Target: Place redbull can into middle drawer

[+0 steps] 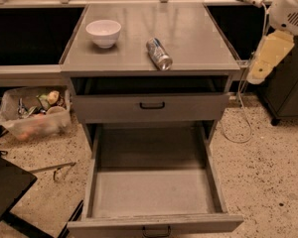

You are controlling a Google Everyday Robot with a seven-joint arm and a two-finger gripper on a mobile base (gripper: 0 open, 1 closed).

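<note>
The redbull can (159, 53), slim and silver with blue patches, lies on its side on the grey cabinet top (188, 29), right of centre. The middle drawer (154, 195) is pulled wide open low in the view; its flat grey floor is bare and its small black handle (156, 230) is at the front edge. My arm comes in from the upper right, and its cream-coloured gripper (259, 69) hangs beside the cabinet's right edge, apart from the can and holding nothing I can see.
A white bowl (104, 32) stands on the cabinet top, left of the can. A shut grey drawer front (151, 107) with a black handle sits above the open drawer. A plastic bin of clutter (35, 115) is on the floor at left. A cable (241, 108) hangs at right.
</note>
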